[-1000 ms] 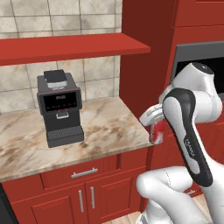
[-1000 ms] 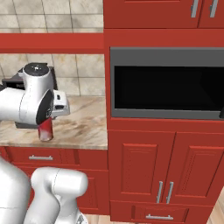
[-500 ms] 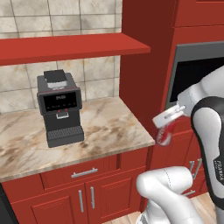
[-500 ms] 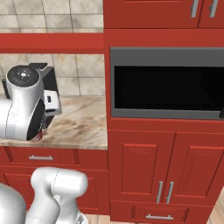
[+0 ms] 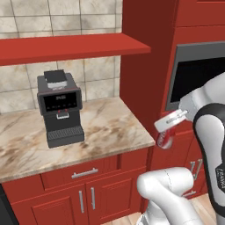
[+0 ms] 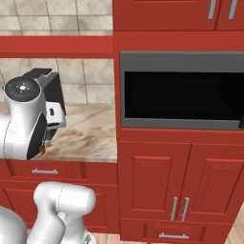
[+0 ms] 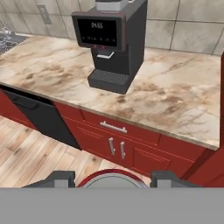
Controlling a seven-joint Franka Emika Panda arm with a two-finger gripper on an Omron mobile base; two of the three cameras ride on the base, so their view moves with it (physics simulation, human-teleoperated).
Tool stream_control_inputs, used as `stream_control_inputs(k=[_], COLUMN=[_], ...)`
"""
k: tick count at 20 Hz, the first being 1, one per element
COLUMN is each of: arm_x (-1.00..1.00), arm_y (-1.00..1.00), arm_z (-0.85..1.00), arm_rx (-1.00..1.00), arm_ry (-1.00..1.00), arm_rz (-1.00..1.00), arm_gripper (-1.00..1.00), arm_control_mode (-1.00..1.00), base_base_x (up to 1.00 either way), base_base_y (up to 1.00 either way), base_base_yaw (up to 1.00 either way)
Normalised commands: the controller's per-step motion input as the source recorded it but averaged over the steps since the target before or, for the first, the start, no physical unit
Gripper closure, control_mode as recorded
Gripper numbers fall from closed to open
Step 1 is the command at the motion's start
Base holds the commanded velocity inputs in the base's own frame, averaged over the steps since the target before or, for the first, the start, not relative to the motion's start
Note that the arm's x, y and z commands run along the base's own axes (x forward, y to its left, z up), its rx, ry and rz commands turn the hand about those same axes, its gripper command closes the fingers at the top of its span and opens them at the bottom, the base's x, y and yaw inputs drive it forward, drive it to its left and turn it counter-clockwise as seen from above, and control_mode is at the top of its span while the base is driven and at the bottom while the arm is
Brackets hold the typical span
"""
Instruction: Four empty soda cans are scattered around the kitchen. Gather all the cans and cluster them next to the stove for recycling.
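A red soda can (image 5: 165,140) with a silvery top hangs in the air off the right end of the counter, in front of the tall red cabinet column. My gripper (image 5: 167,130) is shut on its upper part. The hand view looks down past the can's silvery top (image 7: 111,180), which sits between the two dark fingertips (image 7: 57,178), with wood floor and lower cabinets below. A dark grate at the far left end of the counter may be the stove (image 7: 6,38); I cannot tell for sure.
A black coffee machine (image 5: 59,107) stands on the beige marble counter (image 5: 110,127) under a red shelf (image 5: 70,46). A black dishwasher panel (image 7: 39,117) sits under the counter. A built-in black oven (image 6: 183,97) fills the tall cabinet on the right.
The arm has swung right, carrying the red can from above the counter's right edge out in front of the cabinet column. The grip has not changed.
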Motion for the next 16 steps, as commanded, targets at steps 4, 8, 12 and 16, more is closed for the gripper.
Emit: stream_control_inputs(k=[4,8,12,16], arm_x=[0.0,0.0,0.0,0.0], arm_y=[0.0,0.0,0.0,0.0], arm_z=[0.0,0.0,0.0,0.0], arm_rx=[0.0,0.0,0.0,0.0], arm_ry=[0.0,0.0,0.0,0.0], arm_rz=[0.0,0.0,0.0,0.0], arm_gripper=[1.0,1.0,1.0,1.0], arm_control_mode=[1.0,1.0,1.0,1.0], base_base_x=[-0.61,-0.7,-0.37,-0.09], base_base_y=[0.05,0.12,0.17,0.03], base_base_yaw=[0.01,0.03,0.38,0.5])
